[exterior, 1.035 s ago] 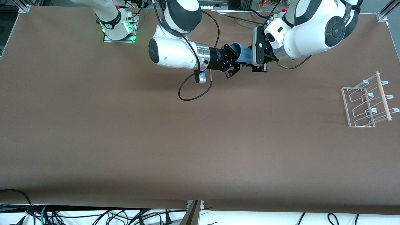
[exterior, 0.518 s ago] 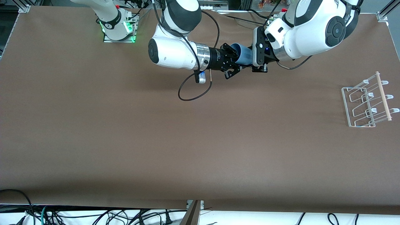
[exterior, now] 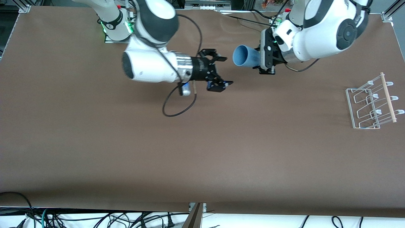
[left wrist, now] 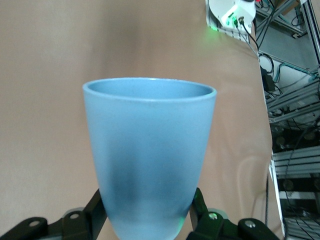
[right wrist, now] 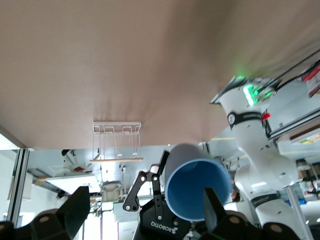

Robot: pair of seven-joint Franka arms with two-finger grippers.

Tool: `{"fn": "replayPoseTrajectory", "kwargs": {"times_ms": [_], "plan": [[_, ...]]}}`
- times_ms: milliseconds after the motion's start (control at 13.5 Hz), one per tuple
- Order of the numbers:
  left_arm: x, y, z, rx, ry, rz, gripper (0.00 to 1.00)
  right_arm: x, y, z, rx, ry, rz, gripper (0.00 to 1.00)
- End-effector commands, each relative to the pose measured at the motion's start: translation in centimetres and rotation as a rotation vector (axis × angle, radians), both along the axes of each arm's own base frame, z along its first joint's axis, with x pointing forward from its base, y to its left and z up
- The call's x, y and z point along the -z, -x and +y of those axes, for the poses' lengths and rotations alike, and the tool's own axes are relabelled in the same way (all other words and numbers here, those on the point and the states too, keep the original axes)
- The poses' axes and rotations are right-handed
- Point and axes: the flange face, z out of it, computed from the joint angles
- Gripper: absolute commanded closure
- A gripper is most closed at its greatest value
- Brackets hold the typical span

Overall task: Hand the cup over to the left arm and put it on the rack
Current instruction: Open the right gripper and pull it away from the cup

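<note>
Two white robot arms hang above a brown table [exterior: 158, 152]. The left gripper [exterior: 265, 60] has its jaws clamped on the base of a small light-blue plastic tumbler [exterior: 245, 57], held sideways in the air, mouth toward the right gripper [exterior: 221, 71]. That gripper's jaws are spread wide, apart from the cup. A clear wire-frame drying rack with a wooden dowel [exterior: 373, 103] stands at the left arm's end.

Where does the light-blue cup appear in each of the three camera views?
Front view: cup held sideways by the left gripper, over the table's robot-base edge.
Left wrist view: cup fills the centre.
Right wrist view: cup low in the picture, its open mouth facing the camera.
Landmark in each wrist view: the other arm's green-lit base.
</note>
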Motion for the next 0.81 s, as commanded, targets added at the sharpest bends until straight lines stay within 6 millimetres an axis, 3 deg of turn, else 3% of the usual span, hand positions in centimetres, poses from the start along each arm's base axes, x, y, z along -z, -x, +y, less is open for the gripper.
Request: {"fn": "replayPoseTrajectory", "kwargs": {"times_ms": [0,222,370,518,739], "plan": [[-0.5,-2.0,3.9,0.019,-0.078,0.018,1.00,-3.3,0.1,-2.7,-0.122,0.035,-0.104,0.01],[0.1,-3.3,9.2,0.025,-0.241,0.037,1.00,-6.6,0.5,-7.0,-0.244,0.129,-0.273,0.01],[0.0,-4.8,13.6,0.035,-0.413,0.017,1.00,-8.3,0.7,-11.4,-0.343,0.126,-0.374,0.01],[0.2,-5.6,16.6,0.074,-0.605,-0.012,1.00,-9.6,0.5,-16.5,-0.422,0.101,-0.458,0.01],[1.3,-6.9,20.9,0.135,-0.875,-0.032,1.00,-10.6,2.1,-21.5,-0.749,0.175,-0.604,0.01]]}}
